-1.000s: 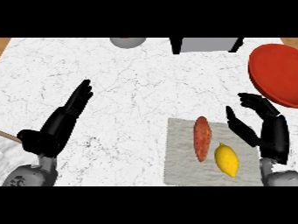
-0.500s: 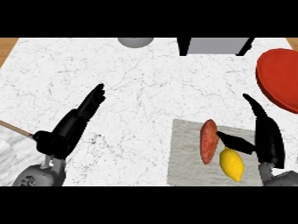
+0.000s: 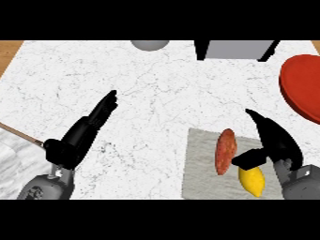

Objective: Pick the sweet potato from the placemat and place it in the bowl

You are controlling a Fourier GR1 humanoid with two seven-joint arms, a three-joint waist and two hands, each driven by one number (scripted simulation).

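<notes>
We log our right hand (image 3: 277, 140) spread at 3 o'clock of the reddish-orange oblong sweet potato (image 3: 225, 151) on the grey rectangular placemat (image 3: 207, 180).

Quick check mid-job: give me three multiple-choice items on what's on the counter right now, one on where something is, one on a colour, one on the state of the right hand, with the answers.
1. Where is the sweet potato?
A. in the bowl
B. on the placemat, beside the lemon
C. on the bare counter by the left hand

2. What colour is the bowl?
A. red
B. blue
C. white

3. How is the right hand?
A. closed round the sweet potato
B. curled into an empty fist
C. open, fingers straight, just right of the sweet potato

Answers: 1 B, it lies on the grey mat next to the yellow fruit. 2 A, the bowl at the right edge is red. 3 C, nothing is in its fingers.
</notes>
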